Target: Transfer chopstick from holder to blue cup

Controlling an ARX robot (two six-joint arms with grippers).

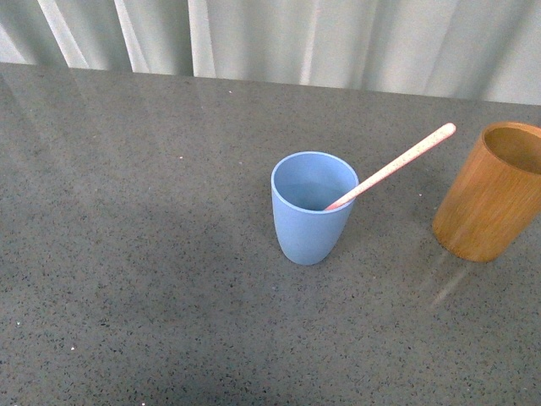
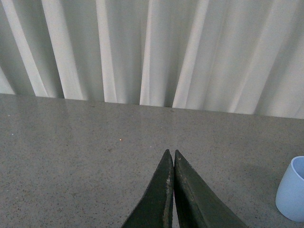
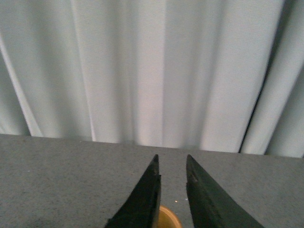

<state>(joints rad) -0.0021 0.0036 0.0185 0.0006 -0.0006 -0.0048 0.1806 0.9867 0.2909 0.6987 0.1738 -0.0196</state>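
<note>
The blue cup [image 1: 311, 207] stands upright mid-table in the front view. One pinkish chopstick [image 1: 393, 167] leans in it, its cream speckled end pointing up to the right. The orange-brown holder [image 1: 493, 191] stands at the right edge and looks empty. Neither arm shows in the front view. My left gripper [image 2: 171, 153] is shut and empty above the table; the blue cup's side [image 2: 293, 192] shows at that view's edge. My right gripper [image 3: 171, 158] is open and empty, with the holder's rim [image 3: 167, 219] showing between its fingers below.
The dark grey speckled table [image 1: 152, 254] reaches back to a white pleated curtain [image 1: 279, 38]. Nothing else stands on the table in view.
</note>
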